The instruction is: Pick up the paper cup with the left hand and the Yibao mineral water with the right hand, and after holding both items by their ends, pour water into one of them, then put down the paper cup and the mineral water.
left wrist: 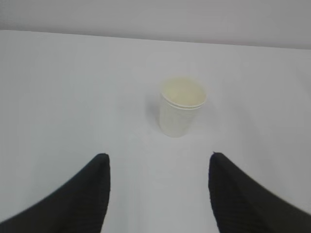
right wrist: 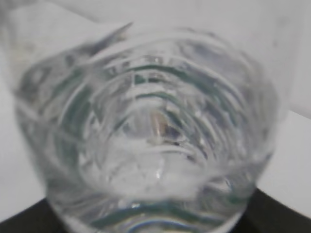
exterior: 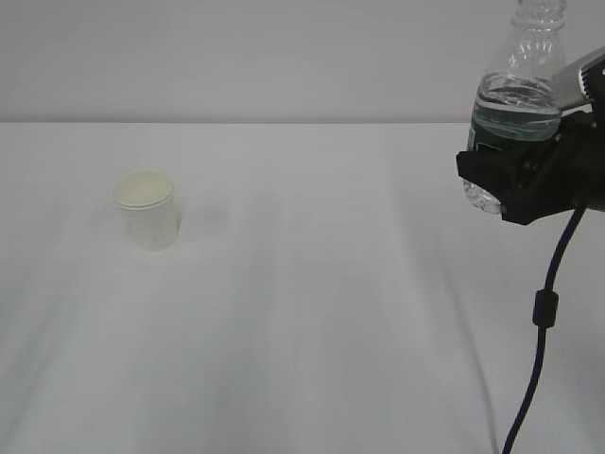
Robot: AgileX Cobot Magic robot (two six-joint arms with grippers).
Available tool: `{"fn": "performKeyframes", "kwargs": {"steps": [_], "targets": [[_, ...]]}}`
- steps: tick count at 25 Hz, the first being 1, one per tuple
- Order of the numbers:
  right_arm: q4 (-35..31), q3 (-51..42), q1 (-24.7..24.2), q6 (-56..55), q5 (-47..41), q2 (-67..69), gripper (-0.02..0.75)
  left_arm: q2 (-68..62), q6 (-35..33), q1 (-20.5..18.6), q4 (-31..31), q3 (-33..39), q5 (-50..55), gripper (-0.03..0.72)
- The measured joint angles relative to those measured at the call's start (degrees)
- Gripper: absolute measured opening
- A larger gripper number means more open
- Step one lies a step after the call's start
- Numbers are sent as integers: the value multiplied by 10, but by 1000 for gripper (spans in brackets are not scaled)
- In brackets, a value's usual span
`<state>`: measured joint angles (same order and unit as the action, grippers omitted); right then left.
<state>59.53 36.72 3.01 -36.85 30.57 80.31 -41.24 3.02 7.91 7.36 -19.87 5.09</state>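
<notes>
The right end effector [exterior: 515, 180] grips the bottle [exterior: 515, 95] low on its body, upright and clear of the desk [exterior: 312, 312], at 3 o'clock, likely ready for pouring. The bottle is partly full of water. The cup [exterior: 146, 210] stands alone at 9 o'clock, apparently empty. The left end effector [left wrist: 158, 194] has its jaws wide and holds nothing, with the cup ahead of it at 12 o'clock.
</notes>
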Motion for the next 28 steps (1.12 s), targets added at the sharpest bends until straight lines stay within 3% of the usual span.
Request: {"fn": "performKeyframes", "kwargs": {"steps": [8,22,28], "targets": [[0,0,0,0,-1,0,422,-50,0,32,-41,1,-37,450],[0,0,0,0,0,0,422,-216,0,34,-60,2,-153,438],[0,0,0,0,0,0,422,-216,1,34,-37,64,-256,428]]}}
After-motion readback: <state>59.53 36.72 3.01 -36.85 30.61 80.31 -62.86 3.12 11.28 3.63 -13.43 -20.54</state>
